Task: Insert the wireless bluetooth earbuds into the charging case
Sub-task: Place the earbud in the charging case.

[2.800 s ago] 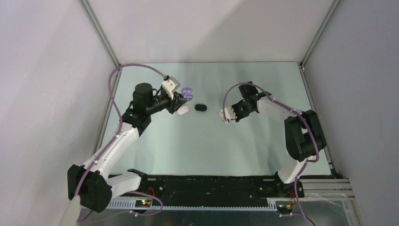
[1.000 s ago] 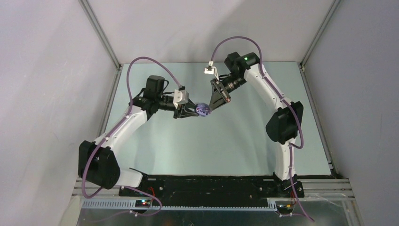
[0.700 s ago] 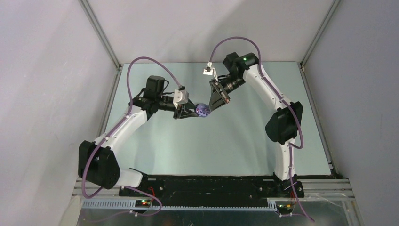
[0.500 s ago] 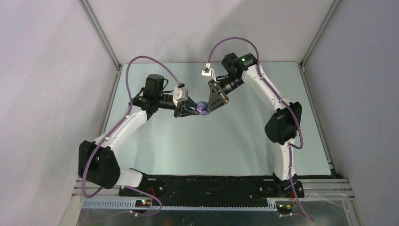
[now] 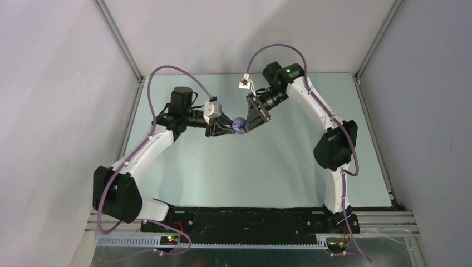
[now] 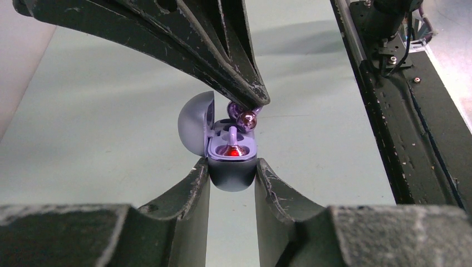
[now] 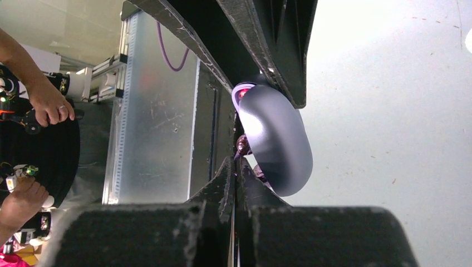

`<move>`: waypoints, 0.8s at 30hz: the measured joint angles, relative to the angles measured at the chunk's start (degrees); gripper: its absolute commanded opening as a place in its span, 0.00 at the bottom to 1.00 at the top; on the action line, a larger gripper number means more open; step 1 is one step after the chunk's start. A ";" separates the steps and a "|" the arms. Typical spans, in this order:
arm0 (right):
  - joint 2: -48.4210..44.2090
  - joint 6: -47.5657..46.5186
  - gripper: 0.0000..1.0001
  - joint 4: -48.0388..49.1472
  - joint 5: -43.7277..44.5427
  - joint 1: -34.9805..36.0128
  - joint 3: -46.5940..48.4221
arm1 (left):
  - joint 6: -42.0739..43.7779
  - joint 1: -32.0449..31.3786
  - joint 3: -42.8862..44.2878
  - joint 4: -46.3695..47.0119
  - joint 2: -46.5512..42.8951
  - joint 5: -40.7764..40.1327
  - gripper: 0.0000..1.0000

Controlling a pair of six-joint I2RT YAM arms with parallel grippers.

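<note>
My left gripper (image 5: 231, 129) is shut on the charging case (image 6: 231, 177), a lavender oval whose lid (image 6: 196, 123) stands open to the left. It holds the case above the table. One socket glows red and shows a lavender bud stem. My right gripper (image 5: 249, 123) comes in from the far side with its jaws shut. Its tips pinch a small shiny lavender earbud (image 6: 246, 119) right at the case's far socket. In the right wrist view the earbud (image 7: 243, 143) sits just past my shut right gripper (image 7: 236, 162), beside the case's rounded shell (image 7: 275, 139).
The pale green table (image 5: 250, 172) lies below both arms. A black rail (image 5: 250, 214) runs along its near edge. Grey walls close in the sides and back. A person's hands (image 7: 44, 100) show outside the cell in the right wrist view.
Both grippers, with the case and the earbud between them, have come together above the table. Neither grip has changed.
</note>
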 measured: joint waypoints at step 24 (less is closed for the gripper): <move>-3.56 3.32 0.00 9.75 2.84 0.57 -6.99 | 6.58 0.37 0.24 -6.62 0.66 0.04 0.00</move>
